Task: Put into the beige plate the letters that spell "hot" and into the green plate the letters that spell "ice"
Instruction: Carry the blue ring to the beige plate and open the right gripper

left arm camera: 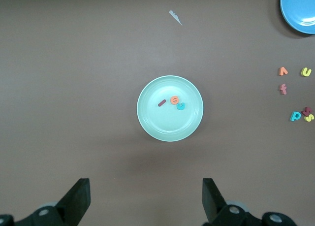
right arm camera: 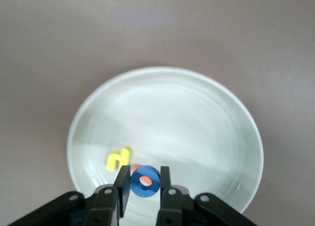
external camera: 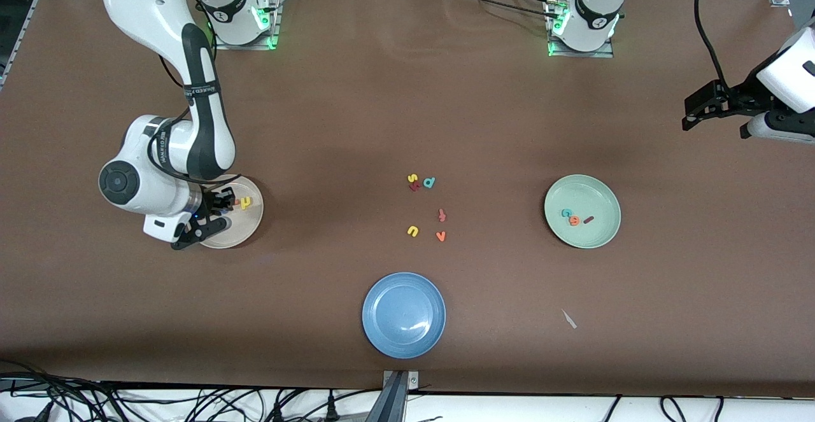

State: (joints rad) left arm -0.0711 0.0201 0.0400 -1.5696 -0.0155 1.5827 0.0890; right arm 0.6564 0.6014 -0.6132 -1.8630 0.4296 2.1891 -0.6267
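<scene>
I read the right gripper (right arm camera: 143, 185) pinching the blue "o" (right arm camera: 144, 181) between its fingers just over the beige plate (external camera: 249, 219), which sits near the right arm's end of the desk and holds the yellow "h" (external camera: 245, 202) with something orange showing through the ring's hole. I see the left gripper (left arm camera: 145, 199) waiting with jaws spread wide, up over the left arm's end of the desk. The green plate (external camera: 605, 205) toward that end holds the teal "c" (external camera: 565, 213), orange "e" (external camera: 574, 221) and dark red "i" (external camera: 589, 219); spare letters (external camera: 423, 183) lie mid-desk, the blue plate (external camera: 403, 314) near the front edge.
</scene>
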